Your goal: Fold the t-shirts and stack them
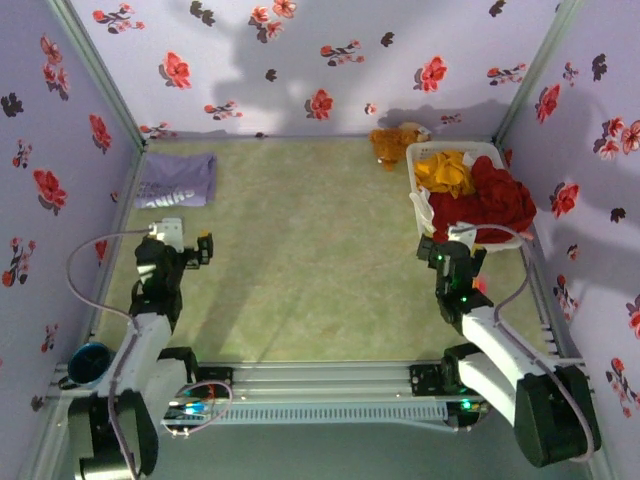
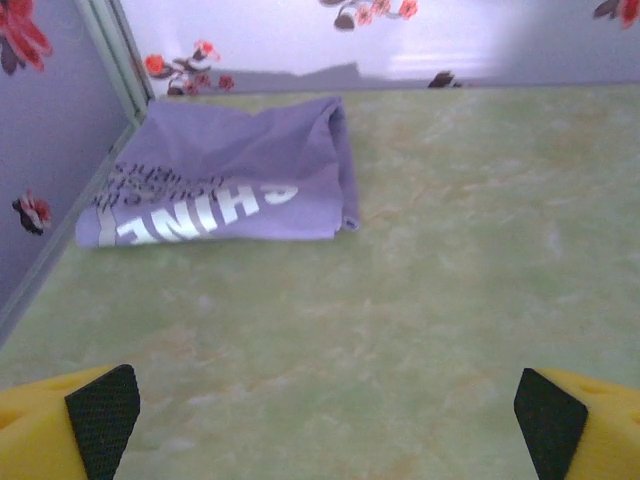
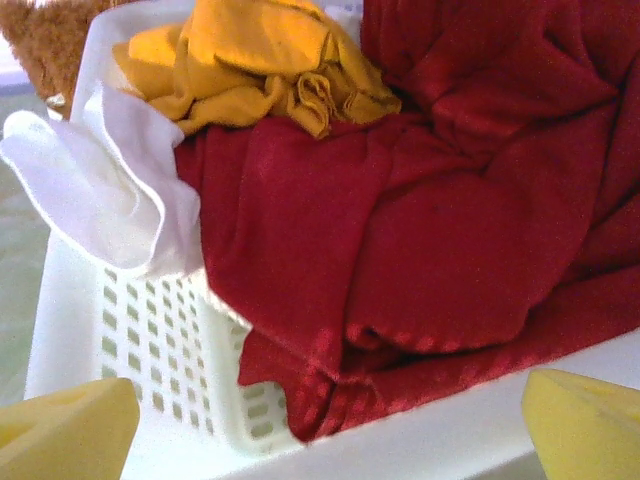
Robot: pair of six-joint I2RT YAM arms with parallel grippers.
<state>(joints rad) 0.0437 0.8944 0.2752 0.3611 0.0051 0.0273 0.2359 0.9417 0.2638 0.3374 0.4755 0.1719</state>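
Observation:
A folded lavender t-shirt [image 1: 177, 182] [image 2: 230, 180] with white lettering lies flat in the far left corner of the table. My left gripper [image 1: 192, 243] [image 2: 325, 420] hovers open a short way in front of it, nothing between its fingers. A red t-shirt [image 1: 485, 205] [image 3: 440, 200] and an orange-yellow t-shirt [image 1: 446, 170] [image 3: 255, 60] are heaped in the white basket [image 1: 418, 190] [image 3: 130, 340] at the right, the red one spilling over the rim. My right gripper [image 1: 452, 250] [image 3: 330, 430] stands open just before the basket's near wall.
A brown plush toy [image 1: 395, 142] [image 3: 45, 45] lies just left of the basket by the back wall. A white cloth [image 3: 90, 180] hangs over the basket's left rim. Flowered walls close in the table on three sides. A blue cup [image 1: 90, 362] sits by the left arm's base.

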